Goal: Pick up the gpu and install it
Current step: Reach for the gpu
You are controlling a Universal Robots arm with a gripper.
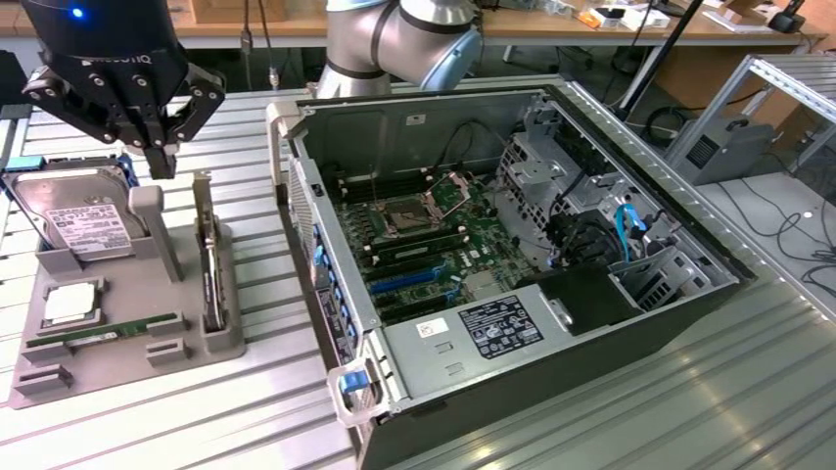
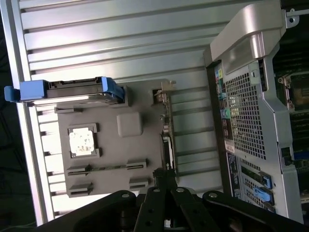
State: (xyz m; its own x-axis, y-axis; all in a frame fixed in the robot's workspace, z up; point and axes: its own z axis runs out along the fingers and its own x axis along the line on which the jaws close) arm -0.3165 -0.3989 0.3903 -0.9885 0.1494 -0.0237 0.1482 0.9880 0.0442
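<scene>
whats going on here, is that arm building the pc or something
One robot arm is working on getting a gpu into an open computer case. Its gripper hangs shut, with nothing visibly in it, above the grey parts tray. The gpu stands on edge in a slot of that tray, not yet picked up, beside a hard drive. The case lies to the exterior view's right of the tray.

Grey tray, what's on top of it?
A hard drive, the gpu on edge, a square chip, a memory stick. The gpu's bottom edge is hidden in the tray.
</scene>
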